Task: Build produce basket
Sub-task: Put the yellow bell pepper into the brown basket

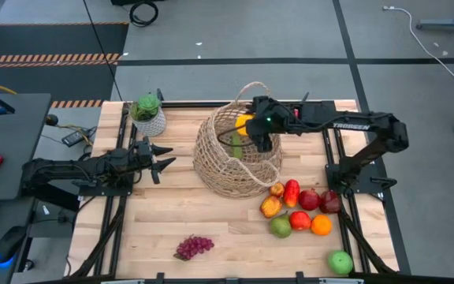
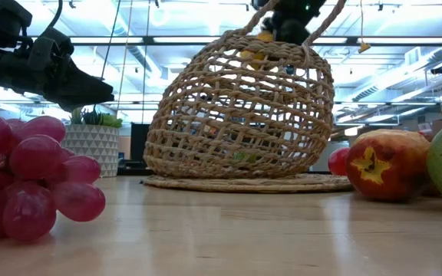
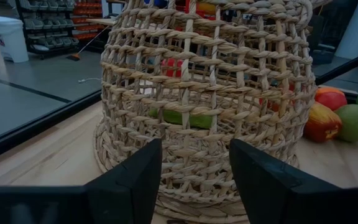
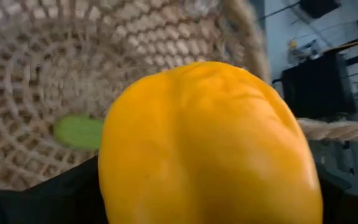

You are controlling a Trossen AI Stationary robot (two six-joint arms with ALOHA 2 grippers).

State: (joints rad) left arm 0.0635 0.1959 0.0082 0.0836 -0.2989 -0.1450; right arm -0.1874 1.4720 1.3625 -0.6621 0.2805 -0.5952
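The tan wicker basket (image 1: 235, 162) stands on its flat base at the table's middle, with a green cucumber (image 4: 78, 132) lying on its floor. My right gripper (image 1: 256, 130) hangs at the basket's mouth, shut on a yellow pepper (image 4: 210, 143). My left gripper (image 1: 161, 162) waits left of the basket, level and open, with nothing between its fingers (image 3: 135, 180). A pile of red, orange and green fruit (image 1: 298, 209) lies on the table right of the basket. A purple grape bunch (image 1: 194, 246) lies near the front edge. My right gripper pinches the yellow pepper by two opposite sides (image 4: 114, 180) between its two fingers (image 4: 67, 190). It comes from the table's right, slanting down. The pepper is lifted clear, just inside the basket's rim (image 1: 244, 122) and above the cucumber.
A green plant in a white pot (image 1: 148, 116) stands at the far left, behind my left gripper. A lone green apple (image 1: 340, 262) sits at the near right corner. One basket loop handle (image 1: 251, 91) rises beside my right gripper. Bare wood lies between the grapes and the basket.
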